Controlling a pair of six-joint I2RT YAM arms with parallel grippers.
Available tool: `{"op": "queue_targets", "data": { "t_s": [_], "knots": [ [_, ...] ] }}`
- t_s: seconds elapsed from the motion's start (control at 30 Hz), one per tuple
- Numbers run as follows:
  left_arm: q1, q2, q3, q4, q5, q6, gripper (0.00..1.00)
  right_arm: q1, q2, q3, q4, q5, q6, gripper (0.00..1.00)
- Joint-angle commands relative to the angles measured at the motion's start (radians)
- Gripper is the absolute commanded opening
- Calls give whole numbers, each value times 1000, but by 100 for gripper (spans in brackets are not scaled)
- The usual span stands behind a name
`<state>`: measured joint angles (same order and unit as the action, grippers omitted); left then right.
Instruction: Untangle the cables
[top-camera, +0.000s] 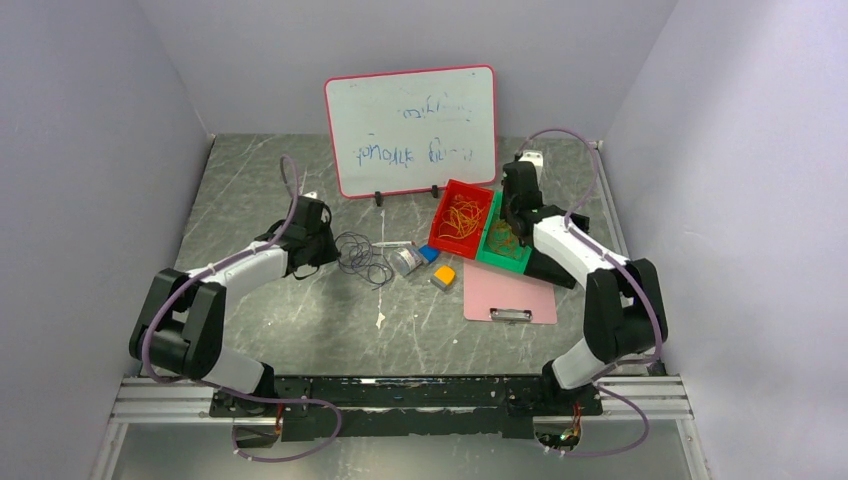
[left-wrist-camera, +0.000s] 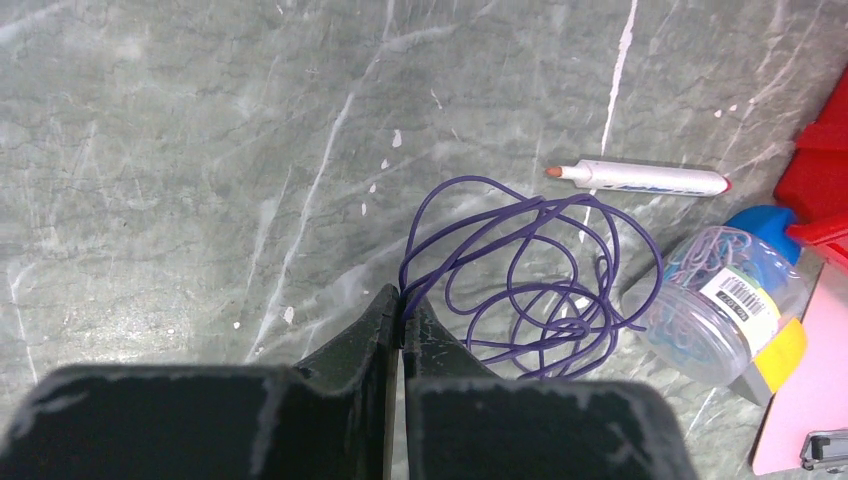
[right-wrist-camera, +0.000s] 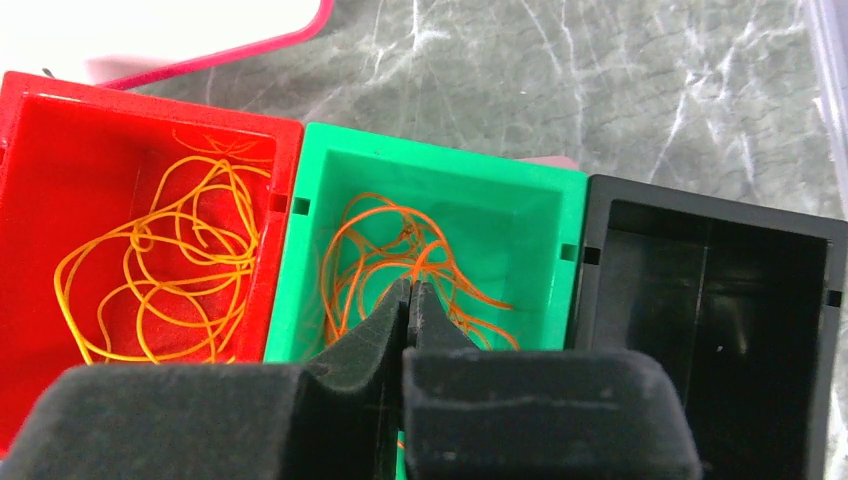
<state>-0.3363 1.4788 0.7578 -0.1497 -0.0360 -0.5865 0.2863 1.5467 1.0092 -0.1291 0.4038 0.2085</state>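
Observation:
A dark purple cable (left-wrist-camera: 530, 280) lies in loose loops on the grey table, seen as a small coil (top-camera: 362, 258) in the top view. My left gripper (left-wrist-camera: 402, 305) is shut on a strand at the coil's left edge, and it sits just left of the coil (top-camera: 335, 250). A yellowish cable (right-wrist-camera: 150, 270) lies in the red bin (right-wrist-camera: 40, 130). An orange cable (right-wrist-camera: 400, 235) lies in the green bin (right-wrist-camera: 440, 165). My right gripper (right-wrist-camera: 411, 290) hangs shut over the green bin, right above the orange loops; whether it pinches a strand does not show.
A black bin (right-wrist-camera: 700, 210) adjoins the green one on its right. A white marker (left-wrist-camera: 640, 178), a clear jar of paper clips (left-wrist-camera: 715, 305), a yellow block (top-camera: 443, 277) and a pink clipboard (top-camera: 510, 295) lie mid-table. A whiteboard (top-camera: 410, 130) stands at the back.

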Motion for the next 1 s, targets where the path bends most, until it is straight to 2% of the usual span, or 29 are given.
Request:
{"op": "queue_targets", "data": {
  "t_s": [0.0,0.23,0.63,0.8,0.97],
  "knots": [
    [10,-39,1,-2,-18,17,7,-25,47,54,-30,-66,31,0],
    [10,-41,11,-14,-19,16,7,-36,150,88,-83,-134,37,0],
    [10,-40,55,-33,-3,33,7,-35,232,77,-97,-149,34,0],
    [12,-46,54,-24,-2,32,7,-35,150,73,-98,-103,34,12],
    [12,-61,56,-14,-5,46,7,-36,-1,61,-78,-61,12,33]
  ]
}}
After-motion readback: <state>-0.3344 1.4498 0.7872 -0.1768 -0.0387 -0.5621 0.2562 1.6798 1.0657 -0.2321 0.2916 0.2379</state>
